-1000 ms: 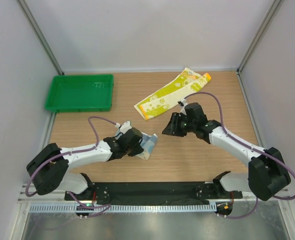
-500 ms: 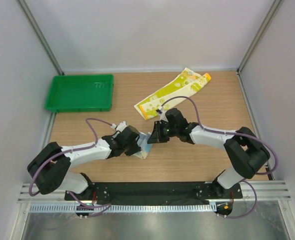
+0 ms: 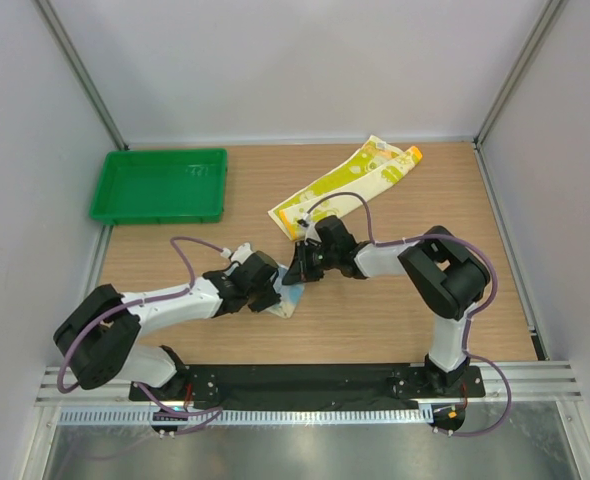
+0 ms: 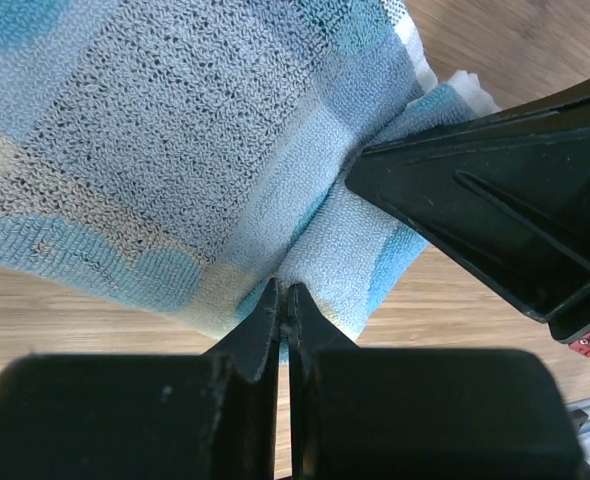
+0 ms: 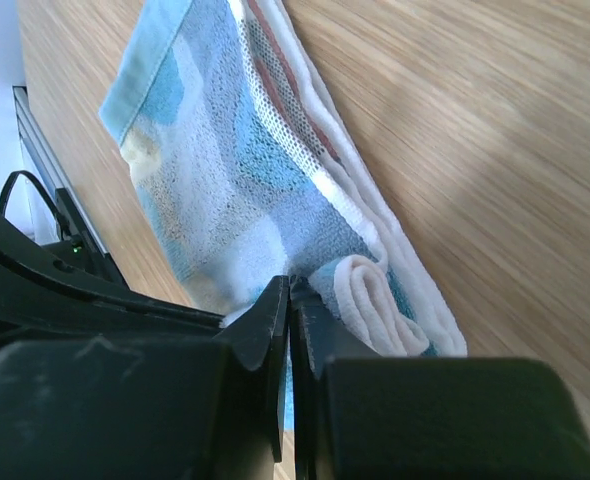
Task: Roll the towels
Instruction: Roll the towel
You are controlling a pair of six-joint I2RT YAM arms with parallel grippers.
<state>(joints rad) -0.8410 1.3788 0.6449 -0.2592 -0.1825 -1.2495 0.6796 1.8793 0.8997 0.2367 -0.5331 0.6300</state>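
The light blue and white towel (image 3: pixel 289 299) lies crumpled near the table's front centre, with both grippers meeting at it. My left gripper (image 3: pixel 273 291) is shut on one fold of this towel (image 4: pixel 175 130), and its tips (image 4: pixel 285 292) pinch the cloth. My right gripper (image 3: pixel 297 271) has come in from the right and is shut on the towel's edge (image 5: pixel 235 170), beside a small rolled white fold (image 5: pixel 375 300); its tips (image 5: pixel 290 283) press together on the cloth. The long yellow-green and white towel (image 3: pixel 340 185) lies flat and diagonal at the back, untouched.
A green plastic tray (image 3: pixel 105 195) stands at the back left. The right gripper's black finger (image 4: pixel 505 220) fills the right side of the left wrist view. Bare wood (image 3: pixel 405 310) extends to the right of the blue towel.
My right arm has swung left from the table's middle to the blue towel and its jaws have closed on the cloth. The left gripper has stayed shut on the towel.
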